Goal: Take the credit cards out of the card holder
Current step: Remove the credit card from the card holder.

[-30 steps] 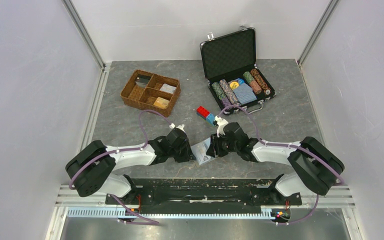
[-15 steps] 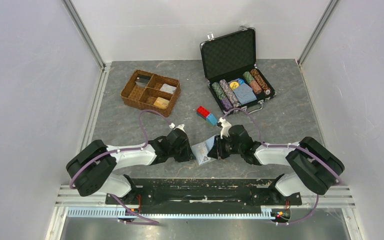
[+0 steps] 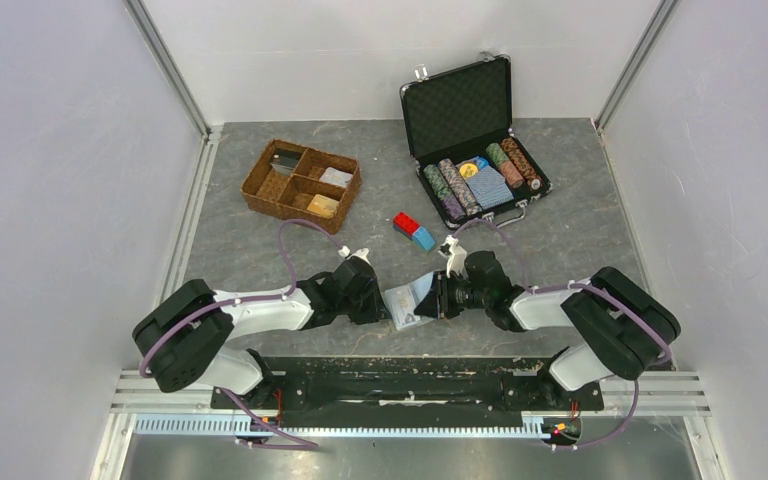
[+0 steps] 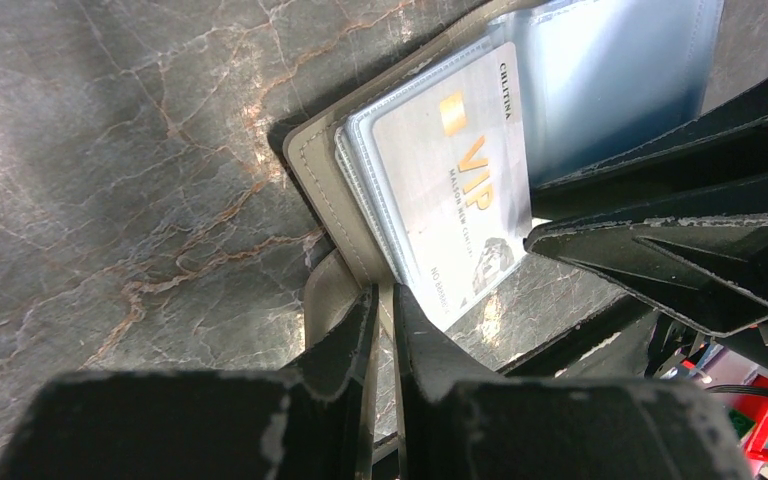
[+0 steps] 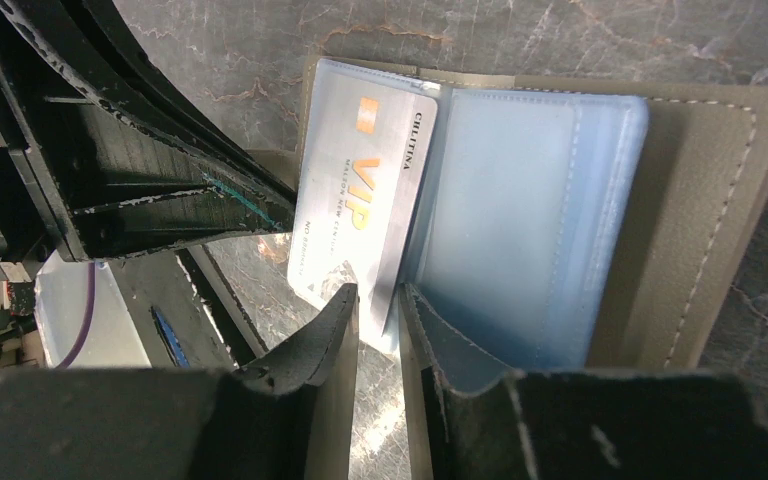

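The grey-tan card holder lies open on the table between both arms. My left gripper is shut on the edge of its cover, beside the little tab. A pale credit card printed VIP in gold lies nearly flat in a clear sleeve. My right gripper has its narrow jaws closing round that card's lower edge. Light blue sleeves fill the holder's other half. In the top view the left gripper and right gripper face each other across the holder.
A brown wicker tray with small items stands at the back left. An open black chip case stands at the back right. Red and blue bricks lie just beyond the grippers.
My right gripper has narrowed onto the card's edge, and the right arm has shifted slightly right and nearer. The left gripper keeps its hold on the cover.
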